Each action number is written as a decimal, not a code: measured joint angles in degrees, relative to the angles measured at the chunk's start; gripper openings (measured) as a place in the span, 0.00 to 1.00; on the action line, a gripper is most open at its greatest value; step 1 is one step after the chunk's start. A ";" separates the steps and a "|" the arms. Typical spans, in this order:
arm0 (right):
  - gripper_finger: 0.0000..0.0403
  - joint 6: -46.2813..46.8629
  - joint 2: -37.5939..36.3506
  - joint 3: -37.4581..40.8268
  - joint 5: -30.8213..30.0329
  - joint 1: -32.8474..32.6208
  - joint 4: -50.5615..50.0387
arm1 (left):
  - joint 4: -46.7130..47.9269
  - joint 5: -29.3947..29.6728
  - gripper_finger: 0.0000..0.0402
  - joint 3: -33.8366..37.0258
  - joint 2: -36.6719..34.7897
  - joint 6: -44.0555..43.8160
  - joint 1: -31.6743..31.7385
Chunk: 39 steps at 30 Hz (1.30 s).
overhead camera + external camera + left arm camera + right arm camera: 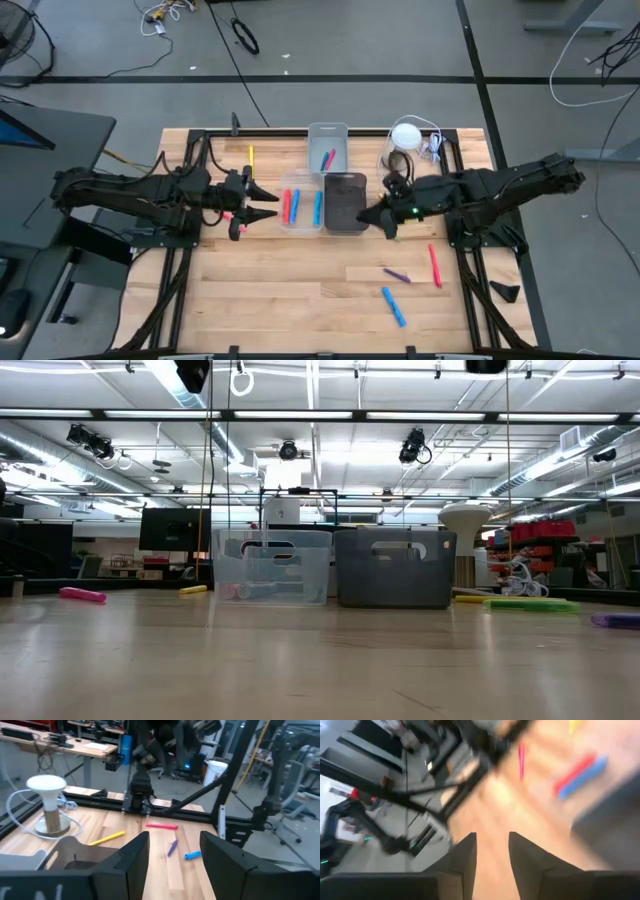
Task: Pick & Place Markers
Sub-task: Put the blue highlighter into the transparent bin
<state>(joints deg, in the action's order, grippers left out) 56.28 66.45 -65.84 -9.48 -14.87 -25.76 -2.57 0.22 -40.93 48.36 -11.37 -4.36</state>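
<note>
The right gripper (385, 222) is seen just beside the dark bin (345, 202), its fingers parted with nothing between them, while the left gripper (262, 203), also open and empty, waits by the clear bin (301, 203). Loose markers lie well apart from it: a red marker (435, 265), a purple marker (397, 273) and a blue marker (394, 306). One marker should be chosen, the fingers set across its length, and closing delayed until the fingertips straddle it at the table.

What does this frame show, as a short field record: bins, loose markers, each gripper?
clear plastic bin: holds red and blue markers
dark grey bin: beside the clear one, contents not visible
small clear tray: holds markers
loose markers: red, purple, blue, yellow
left gripper: open, empty, at clear bin
right gripper: empty, at dark bin
</note>
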 joint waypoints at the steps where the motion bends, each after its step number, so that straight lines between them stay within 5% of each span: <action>1: 0.27 3.25 0.14 0.00 1.15 -0.95 -1.22 | -0.11 -0.62 0.45 0.00 -0.04 0.00 0.00; 14: 0.26 42.40 4.48 0.00 19.84 -16.03 0.60 | 2.19 -3.14 0.45 0.00 -0.05 0.00 0.00; 23: 0.26 62.14 9.96 -1.32 22.62 -26.08 3.13 | 2.53 -6.37 0.45 0.00 -0.05 -0.38 0.00; 31: 0.21 56.40 23.61 -21.97 23.59 -27.72 -22.68 | 3.46 -6.54 0.45 -0.02 -0.03 -0.18 0.00; 39: 0.20 60.09 33.25 -33.20 15.99 -30.39 -47.04 | 3.43 -6.53 0.45 -0.04 -0.03 -0.26 0.00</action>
<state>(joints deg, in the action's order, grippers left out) 116.37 99.70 -99.04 6.51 -45.25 -72.80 0.86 -6.31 -40.97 48.34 -11.64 -4.36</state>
